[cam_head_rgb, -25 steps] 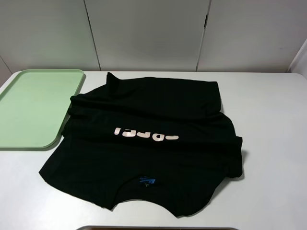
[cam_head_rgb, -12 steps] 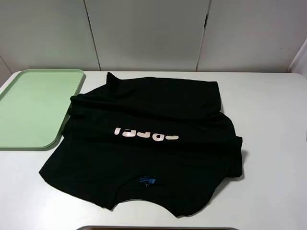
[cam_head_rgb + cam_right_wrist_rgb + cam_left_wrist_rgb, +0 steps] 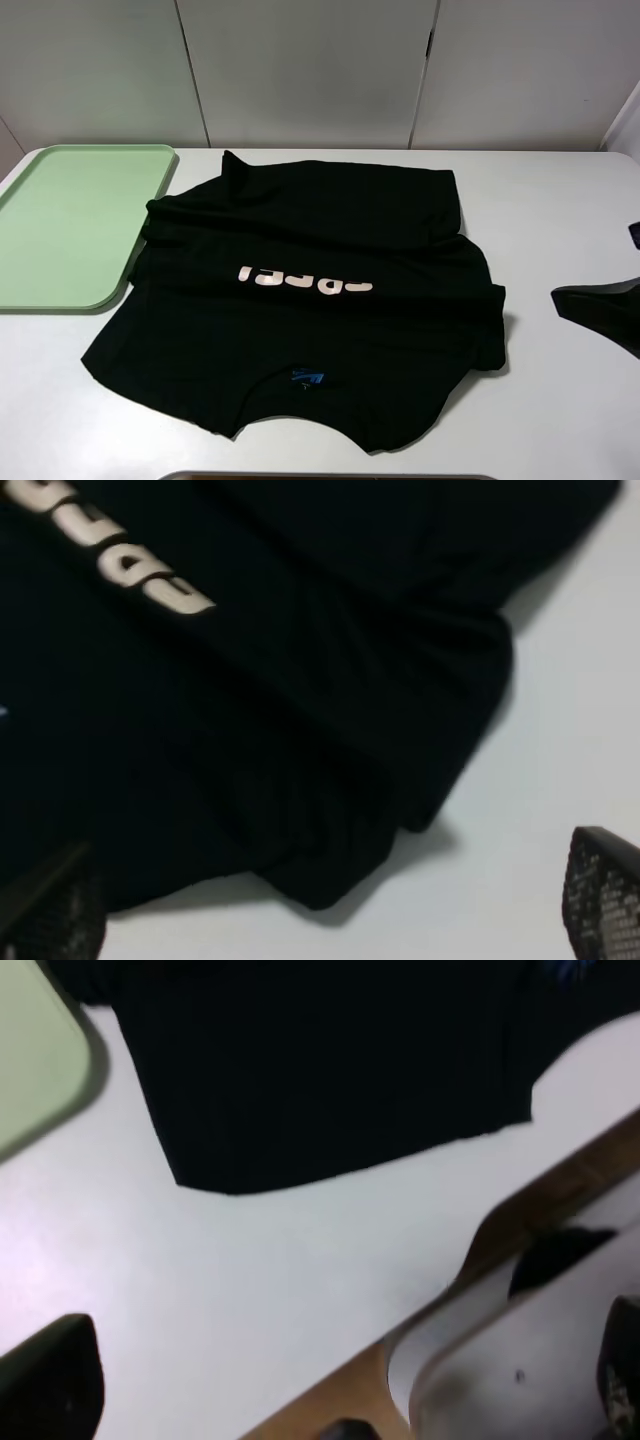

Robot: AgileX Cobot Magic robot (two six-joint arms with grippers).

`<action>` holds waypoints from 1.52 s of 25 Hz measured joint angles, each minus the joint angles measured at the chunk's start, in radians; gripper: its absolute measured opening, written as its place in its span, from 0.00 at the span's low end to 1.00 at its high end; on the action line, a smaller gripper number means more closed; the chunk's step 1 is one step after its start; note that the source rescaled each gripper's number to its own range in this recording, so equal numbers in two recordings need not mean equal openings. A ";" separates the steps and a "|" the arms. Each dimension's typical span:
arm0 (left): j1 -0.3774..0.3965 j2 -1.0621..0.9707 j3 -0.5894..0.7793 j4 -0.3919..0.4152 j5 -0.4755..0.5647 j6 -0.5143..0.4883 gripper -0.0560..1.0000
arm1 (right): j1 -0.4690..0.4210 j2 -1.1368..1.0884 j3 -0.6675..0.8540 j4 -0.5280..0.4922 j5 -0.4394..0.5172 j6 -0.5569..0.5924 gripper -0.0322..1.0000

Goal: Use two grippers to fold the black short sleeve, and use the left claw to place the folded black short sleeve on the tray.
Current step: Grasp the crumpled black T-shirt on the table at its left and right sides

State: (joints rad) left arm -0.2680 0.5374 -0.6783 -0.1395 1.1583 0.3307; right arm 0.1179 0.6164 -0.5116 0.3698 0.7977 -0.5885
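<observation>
- Item: black T-shirt [image 3: 300, 300], spread front-up on the white surface [image 3: 560, 200]. Its white lettering [image 3: 303, 278] runs across the middle and its blue neck label [image 3: 307, 378] lies toward the near edge. It is unfolded and fairly flat, with bunched cloth at the sleeve [image 3: 488, 335] on the right side.
- Item: mint-green tray [image 3: 60, 230], at the far left of the surface and bare. The shirt's left edge lies against its rim or just over it; which cannot be told.
- Item: right pincer [image 3: 325, 905], fingers spread wide and holding nothing. It hangs just off the rumpled sleeve and shows as a dark shape at the right edge of the high view.
- Item: left pincer [image 3: 335, 1375], fingers spread wide and empty. It sits over the near edge of the surface, apart from the shirt's left corner [image 3: 200, 1175], and is absent from the high view.
- Step judged in hand: approach to the first fold, with nothing yet gripped.
- Handling notes (judgement):
  - Each pincer should settle on a matching point of its own side, so the fold line runs straight.
  - Both layers of cloth should be caught; a top-layer pinch would probably peel the shirt open.
  - The right side needs a bite beyond the bunched sleeve, or the crease is likely to carry into the fold.
  - Lifts should be low and simultaneous, since uneven pulls would drag the shirt sideways.
  - The finished packet must end smaller than the tray.
</observation>
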 joint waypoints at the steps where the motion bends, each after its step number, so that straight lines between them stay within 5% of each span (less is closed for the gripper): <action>1: 0.000 0.033 0.000 0.000 0.000 0.012 0.99 | 0.031 0.032 0.000 0.008 -0.017 -0.041 1.00; 6: 0.000 0.156 0.000 -0.047 -0.044 0.064 0.99 | 0.128 0.121 0.000 -0.034 -0.059 -0.142 1.00; 14: 0.000 0.218 0.000 -0.076 -0.088 0.105 0.98 | 0.221 0.268 0.000 -0.147 -0.124 -0.152 1.00; 22: 0.000 0.220 0.000 -0.076 -0.050 0.104 0.98 | 0.348 0.474 0.000 -0.386 -0.157 -0.152 1.00; 33: 0.000 0.220 0.000 -0.076 -0.058 0.104 0.96 | 0.381 0.602 -0.012 -0.473 -0.242 -0.152 1.00; 38: 0.000 0.220 0.000 -0.076 -0.084 0.090 0.96 | 0.381 0.713 -0.149 -0.485 -0.207 -0.152 1.00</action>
State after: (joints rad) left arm -0.2680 0.7577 -0.6783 -0.2153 1.0748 0.4211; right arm 0.4988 1.3292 -0.6603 -0.1153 0.5902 -0.7400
